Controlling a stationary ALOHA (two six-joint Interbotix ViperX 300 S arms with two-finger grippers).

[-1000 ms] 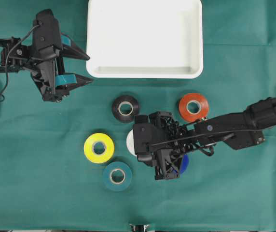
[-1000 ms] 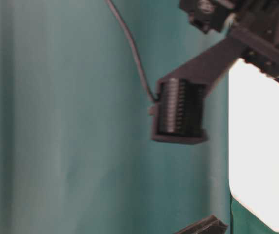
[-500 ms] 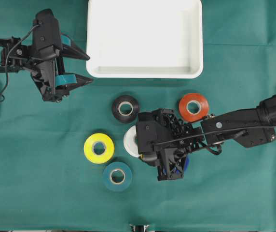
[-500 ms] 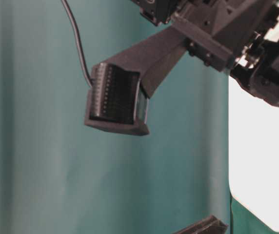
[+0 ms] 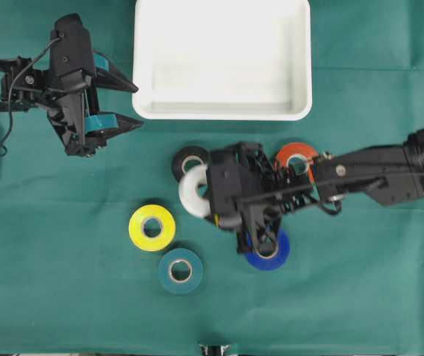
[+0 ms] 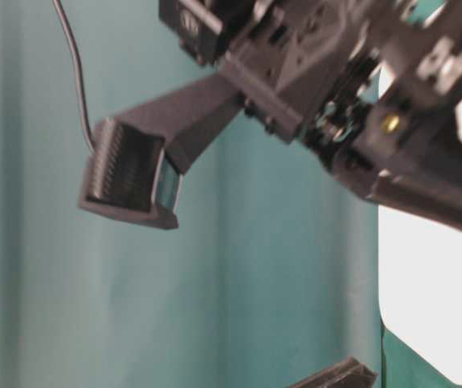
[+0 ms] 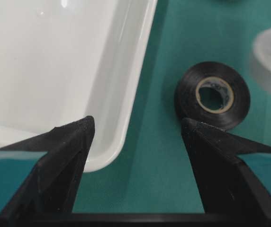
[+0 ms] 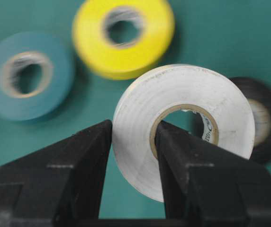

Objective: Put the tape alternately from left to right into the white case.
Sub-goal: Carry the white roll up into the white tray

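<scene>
My right gripper (image 5: 204, 194) (image 8: 134, 132) is shut on the white tape (image 5: 192, 190) (image 8: 173, 85). One finger is through its core, the other is on its outer face, and the roll is lifted and tilted. It hangs over the edge of the black tape (image 5: 186, 157) (image 7: 187, 94). On the cloth lie the yellow tape (image 5: 136, 227) (image 8: 126, 61), the teal tape (image 5: 166, 271) and the blue tape (image 5: 279, 256). The orange-red tape (image 5: 301, 152) is partly under the right arm. The white case (image 5: 223, 115) (image 7: 130, 85) holds nothing. My left gripper (image 5: 134, 105) (image 7: 138, 123) is open beside the case's left front corner.
Green cloth covers the table. The right arm stretches in from the right edge across the middle, over the rolls. The table-level view is filled by blurred black arm parts (image 6: 296, 73), with the case's corner (image 6: 425, 283) at the right.
My right gripper has lifted the white tape and carried it up and left toward the black roll, uncovering the blue roll. The left arm has not moved.
</scene>
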